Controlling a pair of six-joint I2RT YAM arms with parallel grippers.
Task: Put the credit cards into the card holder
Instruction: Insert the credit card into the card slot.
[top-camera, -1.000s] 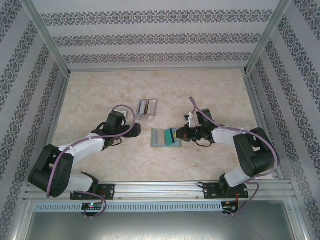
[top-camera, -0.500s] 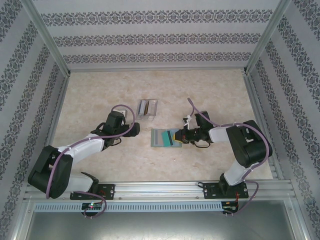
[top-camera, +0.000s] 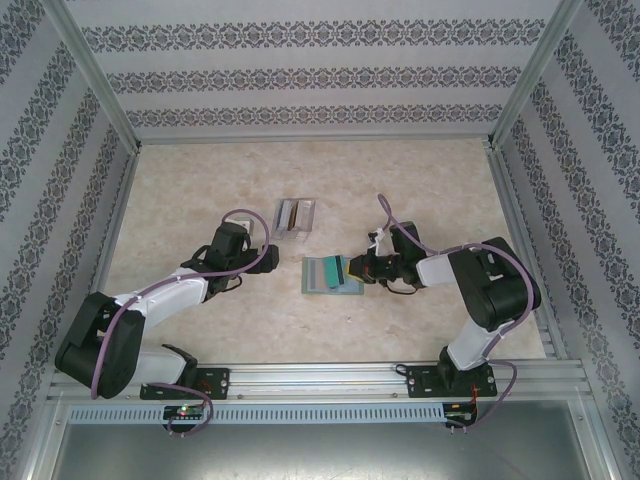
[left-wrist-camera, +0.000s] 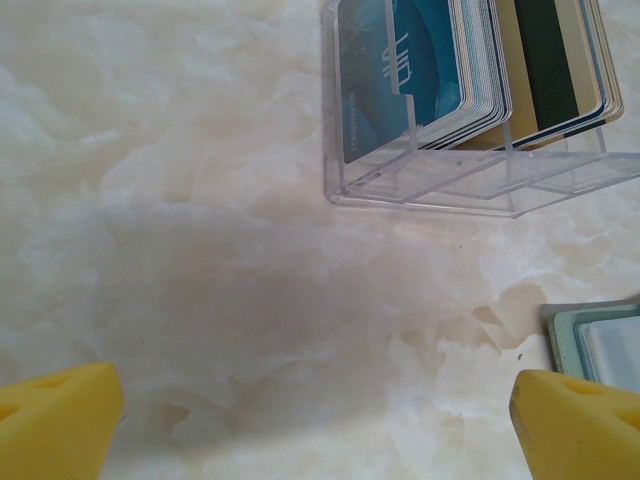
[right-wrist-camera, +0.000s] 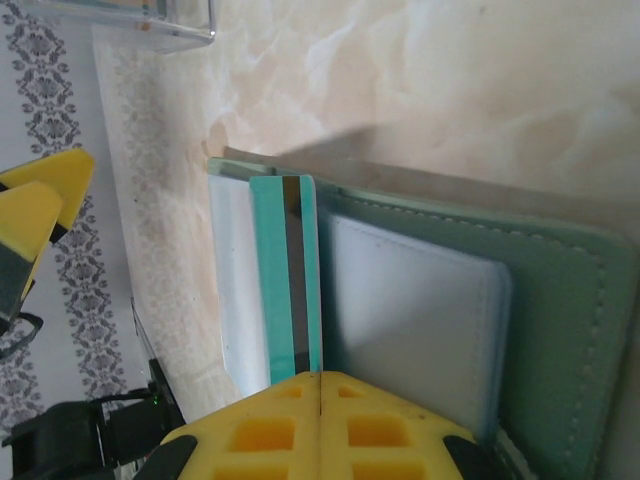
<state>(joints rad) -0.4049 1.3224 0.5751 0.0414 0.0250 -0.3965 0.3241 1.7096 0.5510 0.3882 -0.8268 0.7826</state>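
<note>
Right tool (right-wrist-camera: 320, 392) clamps the teal-green credit card (right-wrist-camera: 285, 280) over the open card holder (right-wrist-camera: 560, 300); next, slide it leftward into a pocket.

Clear plastic slotted rack (top-camera: 295, 218) sits centre frame in the top view, on a beige marble-pattern tabletop (top-camera: 200, 180). Left wrist view has it upper right (left-wrist-camera: 470, 185). Ornate striped wallpaper panels (top-camera: 300, 75) surround the table, with an aluminium rail (top-camera: 320, 380) along the bottom.

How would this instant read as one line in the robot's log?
right gripper: shut on teal card | teal card over open card holder | left gripper: open near clear rack | rack holds more cards
</note>
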